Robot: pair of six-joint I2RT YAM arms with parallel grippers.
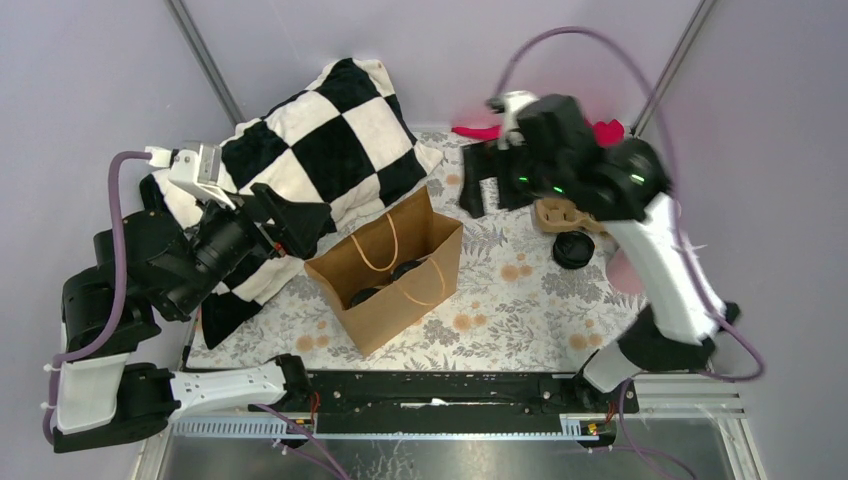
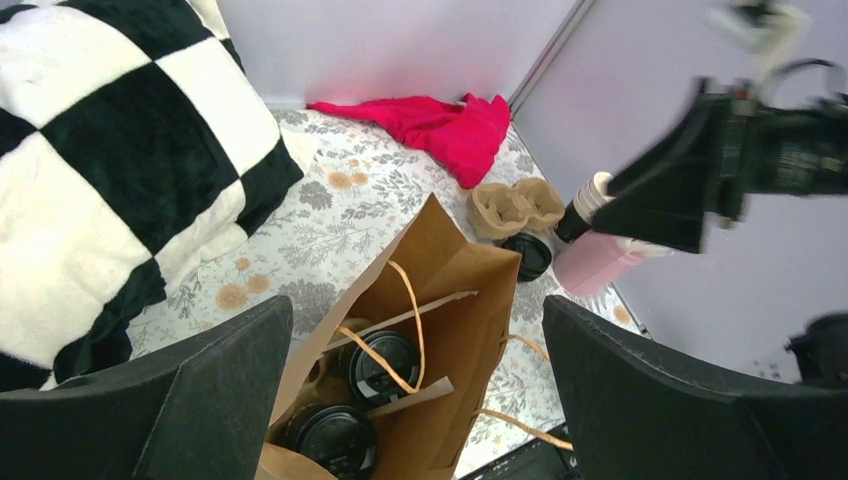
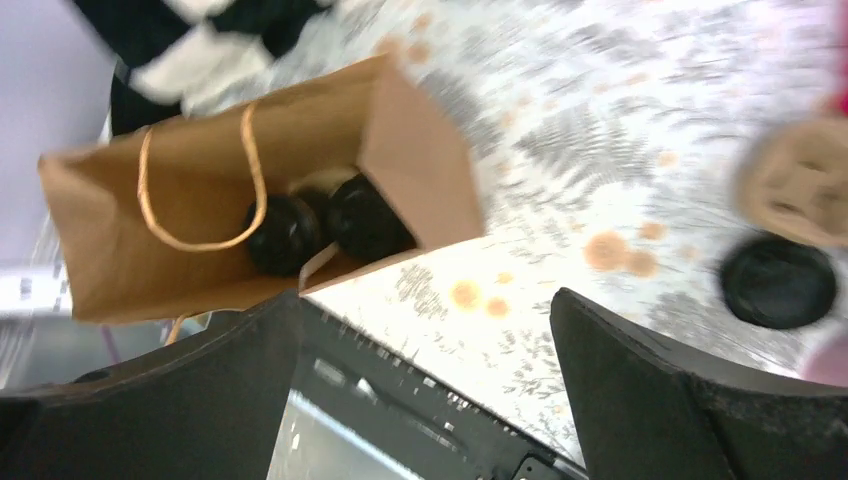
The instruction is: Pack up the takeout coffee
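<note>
At the far left, a black-and-white checkered plush cushion [image 1: 330,130] is lying on the desk [image 1: 500,320], which is wearing a grey floral cloth. The left claw [image 1: 305,228] is hovering above the cushion's right edge, just left of the bag. Its two fingers are spread wide with nothing between them.

Near the middle of the desk, a tall brown paper bag [image 1: 400,312] with twisted paper handles [image 1: 378,245] is standing upright with its mouth gaping open. Two pieces of the takeout coffee are sitting side by side on its floor. One is a small black disposable cup with a round black lid [image 2: 380,365]. The other is a second black lidded cup [image 2: 335,440], sitting closer to the bag's near-left end. Raised marks are showing on both lids, but they are too small to read.

The right claw [image 1: 485,190] is hanging in the air just right of the bag's far corner, spread wide and gripping nothing.

Further right, a third black lidded cup [image 1: 573,250] is standing on the desk outside the bag. It is sitting just beside a brown moulded-pulp cup carrier [image 1: 558,213]. A pink cup [image 1: 625,270] is showing to the right of that, partly hidden behind the right arm. A crimson cloth [image 2: 430,125] is lying crumpled at the desk's far edge.
</note>
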